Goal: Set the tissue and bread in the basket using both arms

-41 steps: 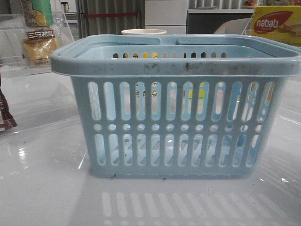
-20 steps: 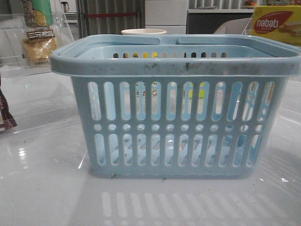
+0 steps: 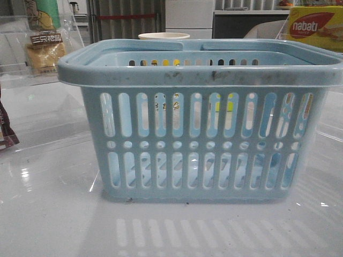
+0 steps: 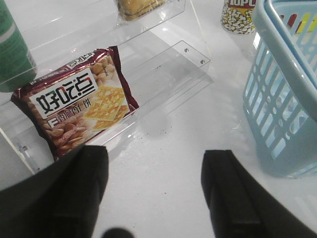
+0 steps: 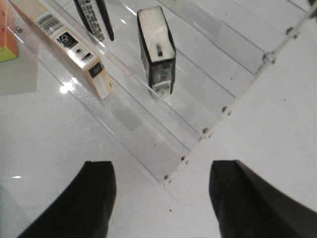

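1. Both grippers have their jaws spread wide with nothing between them. The left gripper hangs above bare white table; the right gripper hangs above the table beside the corner of a clear plastic rack.
2. Just beyond the left gripper, a dark maroon snack bag with biscuit and nut pictures lies flat on the low step of another clear rack. A green container stands at the edge of that view.
3. Beyond the right gripper, the tissue, a small dark packet with a pale top, stands on edge on the rack. A pale yellow box with a barcode lies near it, apart from it.
4. The basket stands upright on the table and fills the front view. Its two handles are folded down on the rim. The left wrist view shows one corner of it.
5. Behind the basket rim the top of a pale cup shows.
6. At the back on the robot's left, the bread sits upright in its clear wrapper on the rack, well apart from the basket.
7. At the back on the robot's right stands a yellow and red box marked "nabati".
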`<act>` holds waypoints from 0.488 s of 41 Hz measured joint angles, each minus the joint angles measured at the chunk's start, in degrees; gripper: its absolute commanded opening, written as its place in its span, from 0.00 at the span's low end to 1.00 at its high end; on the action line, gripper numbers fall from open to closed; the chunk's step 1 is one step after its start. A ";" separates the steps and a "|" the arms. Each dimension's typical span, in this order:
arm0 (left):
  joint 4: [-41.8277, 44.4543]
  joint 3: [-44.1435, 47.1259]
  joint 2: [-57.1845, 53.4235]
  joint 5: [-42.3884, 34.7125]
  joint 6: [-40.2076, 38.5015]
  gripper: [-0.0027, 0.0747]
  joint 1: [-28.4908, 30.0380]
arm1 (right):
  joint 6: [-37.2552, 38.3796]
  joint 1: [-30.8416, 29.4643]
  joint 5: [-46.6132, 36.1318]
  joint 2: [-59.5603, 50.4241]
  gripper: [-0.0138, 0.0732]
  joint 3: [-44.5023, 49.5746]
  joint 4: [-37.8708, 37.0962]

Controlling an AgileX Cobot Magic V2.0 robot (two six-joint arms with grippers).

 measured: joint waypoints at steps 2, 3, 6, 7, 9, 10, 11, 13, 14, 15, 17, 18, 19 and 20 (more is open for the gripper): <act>0.00 0.00 0.00 0.00 0.00 0.65 0.00 | 0.00 0.00 -0.10 2.71 0.76 -1.75 0.64; 0.00 0.00 0.00 0.00 0.00 0.65 0.00 | 0.00 0.00 -0.12 3.36 0.76 -2.42 0.92; 0.00 0.00 0.00 0.00 0.00 0.65 0.00 | 0.00 0.00 -0.34 6.70 0.76 -4.57 1.29; 0.00 0.00 0.00 0.00 0.00 0.65 0.00 | 0.00 0.00 -0.34 7.57 0.76 -5.20 1.37; 0.00 0.00 0.00 0.00 0.00 0.65 0.00 | 0.00 0.00 -0.61 9.49 0.76 -6.63 1.41; 0.00 0.00 0.00 0.00 0.00 0.65 0.00 | 0.00 0.00 -0.78 10.53 0.76 -7.38 1.51; 0.00 0.00 0.00 0.00 0.00 0.65 0.00 | 0.00 0.00 -1.03 11.27 0.76 -8.08 1.51; 0.00 0.00 0.00 0.00 0.00 0.65 0.00 | 0.00 0.00 -1.42 12.88 0.76 -9.06 1.51; 0.00 0.00 0.00 0.00 0.00 0.65 0.00 | 0.00 0.00 -1.69 13.52 0.76 -9.70 1.51; 0.00 0.00 0.00 0.00 0.00 0.65 0.00 | 0.00 0.00 -1.98 14.37 0.76 -10.18 1.51; 0.00 0.00 0.00 0.00 0.00 0.65 0.00 | 0.00 0.00 -2.61 15.73 0.76 -11.19 1.51; 0.00 0.00 0.00 0.00 0.00 0.65 0.00 | 0.00 0.00 -2.93 16.43 0.76 -11.67 1.51; 0.00 0.00 0.00 0.00 0.00 0.65 0.00 | 0.00 0.00 -3.32 16.95 0.76 -12.01 1.51; 0.00 0.00 0.00 0.00 0.00 0.65 0.00 | 0.00 0.00 -3.70 17.59 0.76 -12.41 1.51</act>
